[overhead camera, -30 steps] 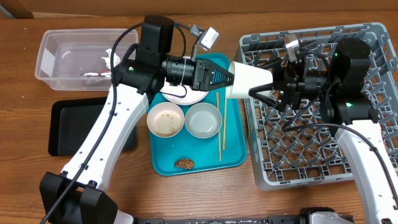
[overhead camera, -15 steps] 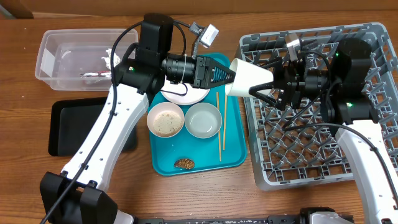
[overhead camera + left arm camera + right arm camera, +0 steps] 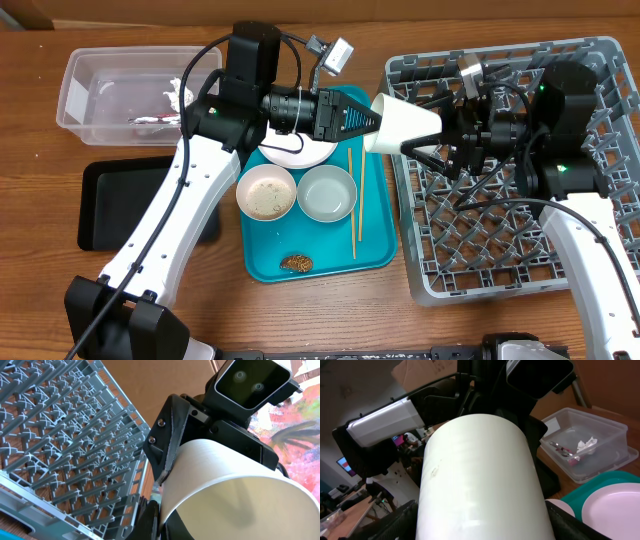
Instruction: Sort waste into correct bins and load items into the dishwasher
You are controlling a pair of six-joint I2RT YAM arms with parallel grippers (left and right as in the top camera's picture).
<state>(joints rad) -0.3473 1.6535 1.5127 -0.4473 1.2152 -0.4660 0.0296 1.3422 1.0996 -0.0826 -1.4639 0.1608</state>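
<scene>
Over the dish rack's (image 3: 520, 250) left edge, the cup (image 3: 405, 127) hangs sideways between both arms. Left gripper (image 3: 366, 122) pinches its rim. Right gripper (image 3: 433, 134) straddles its base, jaws spread; I cannot tell whether they bear on it. I want the right firm before the left releases, then 1 slow lowering onto the pegs.
</scene>
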